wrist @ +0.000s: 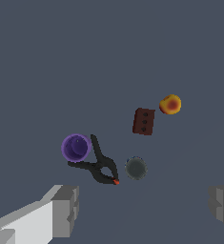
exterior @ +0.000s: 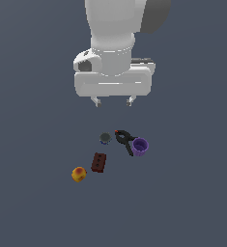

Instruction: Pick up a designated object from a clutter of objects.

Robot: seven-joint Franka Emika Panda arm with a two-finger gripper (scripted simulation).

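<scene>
1. Gripper point(exterior: 113, 102): high above the floor, well clear of all items; fingers point(wrist: 66, 209) spread wide, holding nothing.
2. Ball point(exterior: 78, 174): rests on the floor at about 7 o'clock from the clutter's centre in the exterior view, the outermost item on that side.
3. Handling, judged: small, round and probably light and smooth, so it may roll or squirt out of a poor pinch. Close the fingers across its widest girth, centred.
4. Brick point(exterior: 99, 162): just beside the ball at its 2 o'clock, apart from it. This is the nearest obstruction; align the fingers so neither lands on it.
5. Clamp point(exterior: 125, 140), cup point(exterior: 140, 146) and grey disc point(exterior: 105, 138): grouped farther off at 1 to 2 o'clock, clamp touching the cup. Judged no hindrance.
</scene>
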